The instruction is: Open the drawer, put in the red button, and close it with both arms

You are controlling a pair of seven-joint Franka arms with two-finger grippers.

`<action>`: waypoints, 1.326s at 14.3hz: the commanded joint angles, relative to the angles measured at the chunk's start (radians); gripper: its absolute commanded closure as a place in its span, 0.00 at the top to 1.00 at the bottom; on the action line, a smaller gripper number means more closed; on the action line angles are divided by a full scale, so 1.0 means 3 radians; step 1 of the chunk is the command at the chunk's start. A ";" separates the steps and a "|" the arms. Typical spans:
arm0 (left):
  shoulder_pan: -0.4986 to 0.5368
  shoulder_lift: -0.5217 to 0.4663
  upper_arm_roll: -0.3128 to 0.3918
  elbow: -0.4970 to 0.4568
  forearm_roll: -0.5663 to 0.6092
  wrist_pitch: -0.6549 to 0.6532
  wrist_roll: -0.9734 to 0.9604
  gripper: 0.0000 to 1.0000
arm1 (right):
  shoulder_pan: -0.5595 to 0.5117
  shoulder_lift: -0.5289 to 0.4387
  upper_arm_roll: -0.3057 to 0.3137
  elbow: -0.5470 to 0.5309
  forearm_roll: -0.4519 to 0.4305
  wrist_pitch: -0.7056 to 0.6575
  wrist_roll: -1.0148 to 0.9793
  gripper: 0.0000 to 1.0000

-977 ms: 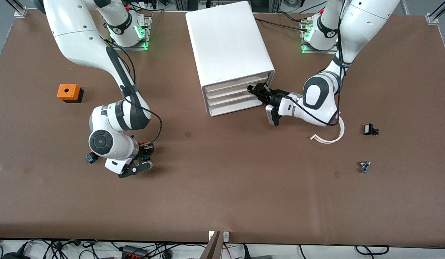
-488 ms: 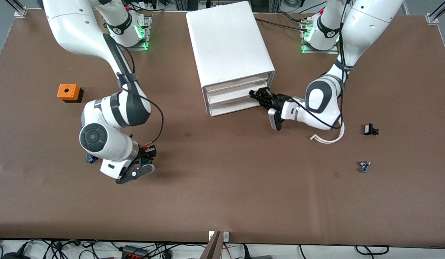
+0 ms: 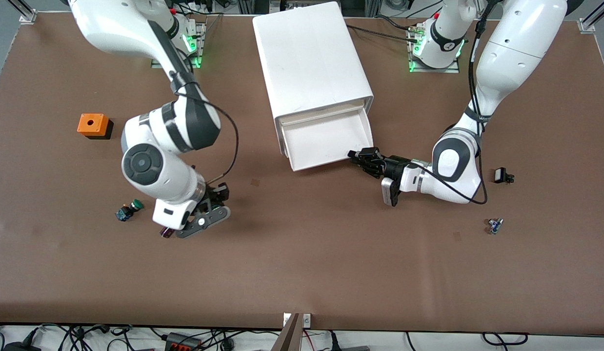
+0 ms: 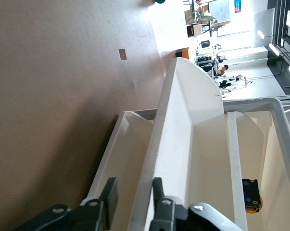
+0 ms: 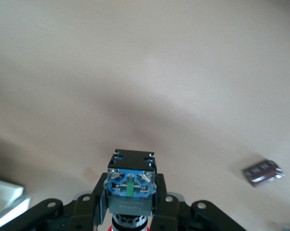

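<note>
Jaws of the left gripper [image 3: 356, 157] are opening around the front lip of the drawer [image 3: 326, 139], one finger inside the lip and one outside per the left wrist view [image 4: 130, 204]; jaws of the right gripper [image 3: 204, 222] are closed on the red button [image 5: 130, 185], held by its black-and-blue body with the cap pointing up toward the palm. The drawer, top one in the white cabinet [image 3: 309, 58], stands pulled out with its tray floor bare in the front view; a small black-and-orange part shows in a compartment in the left wrist view. Step in hand, as judged: carry the button over to the open tray. To do it well, the left arm should hold the drawer steady at its present extension without twisting the lip, while the right arm lifts enough to clear the drawer's front wall, centres the button over the tray floor, lowers and only then releases, so it does not bounce out. The right arm reaches down from its base, elbow high, wrist bent so the gripper hangs well above the desk just beside the green-capped switch [image 3: 128, 209]. The left arm is folded low, forearm nearly level, gripper pointing toward the drawer front. The orange box [image 3: 93, 125] lies untouched toward the right arm's end of the desk.
</note>
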 commanded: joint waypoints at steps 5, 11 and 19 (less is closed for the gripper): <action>0.0146 -0.0380 0.0044 0.0262 0.0758 -0.0402 -0.1018 1.00 | 0.0628 -0.0047 0.0029 0.0210 0.0022 -0.0045 0.0720 0.00; 0.0188 -0.0626 0.0029 0.0528 0.1878 -0.0673 -0.2409 1.00 | 0.1104 0.0168 0.0029 0.0405 0.0022 0.0058 0.1420 0.00; 0.0136 -0.0530 0.0003 0.1305 0.3771 -0.0864 -0.3143 1.00 | 0.1350 0.0398 0.0039 0.0451 0.0078 0.0053 0.1892 0.00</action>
